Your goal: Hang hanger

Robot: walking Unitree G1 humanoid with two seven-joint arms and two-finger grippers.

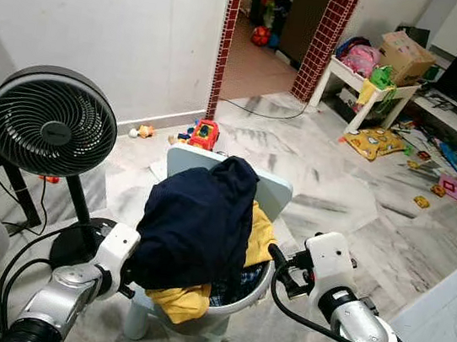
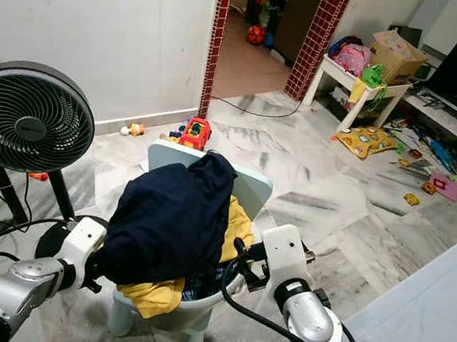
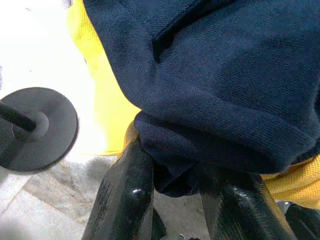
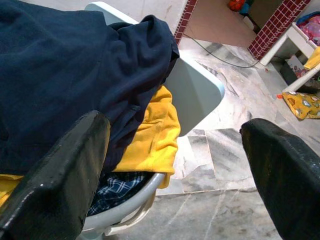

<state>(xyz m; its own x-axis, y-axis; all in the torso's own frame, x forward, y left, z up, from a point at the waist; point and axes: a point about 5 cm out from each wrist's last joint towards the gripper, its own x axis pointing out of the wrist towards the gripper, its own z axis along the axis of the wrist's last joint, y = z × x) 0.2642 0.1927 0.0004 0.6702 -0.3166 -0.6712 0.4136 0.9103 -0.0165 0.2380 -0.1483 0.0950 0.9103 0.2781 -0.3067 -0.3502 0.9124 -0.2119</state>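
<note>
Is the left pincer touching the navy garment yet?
Touching. The left wrist view shows the navy garment bunched between the left pincer fingers.

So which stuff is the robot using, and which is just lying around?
Job:
navy garment
yellow garment
chair
left gripper, closed on the navy garment
right gripper, open

Lying about:
fan
toy truck
box

Even, bright indoor light fills both eye views, sharp throughout. Glare whitens the floor (image 3: 35, 45) at the left wrist view's upper left. Near black fingers (image 4: 55, 185) look soft in both wrist views.
</note>
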